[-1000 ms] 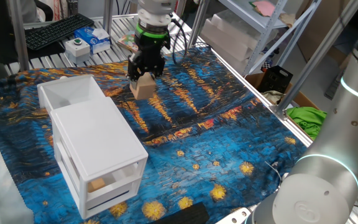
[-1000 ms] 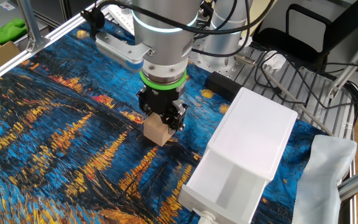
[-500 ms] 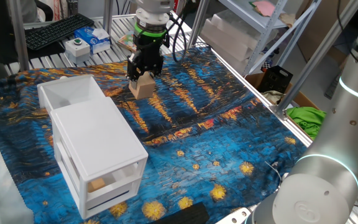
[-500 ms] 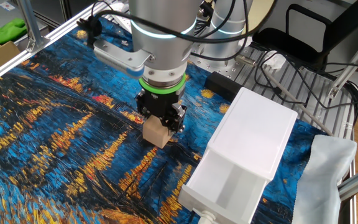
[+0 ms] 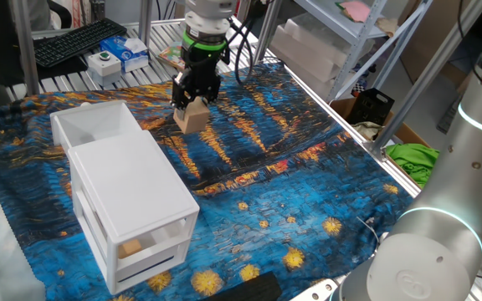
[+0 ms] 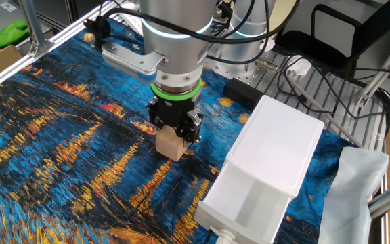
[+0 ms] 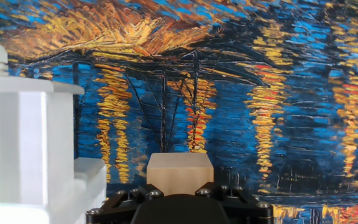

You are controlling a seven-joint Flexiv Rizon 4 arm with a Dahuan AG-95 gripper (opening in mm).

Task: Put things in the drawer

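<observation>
One wooden block point(image 6: 170, 144) sits clamped in the hand point(image 6: 175, 131), raised well above the bench point(image 6: 59, 135), with the open white drawer point(image 5: 99, 124) lying close beside it, so a short sideways carry should reach it.

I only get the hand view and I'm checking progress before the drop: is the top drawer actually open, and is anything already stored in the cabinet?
Observer: Yes, the drawer is pulled out and looks empty.
Operator: And lower down?
Observer: A small tan item shows behind a see-through lower front.
Operator: Where's my block relative to the drawer?
Observer: The wooden block, held in the gripper, is beside the cabinet, not yet over the drawer.
</observation>
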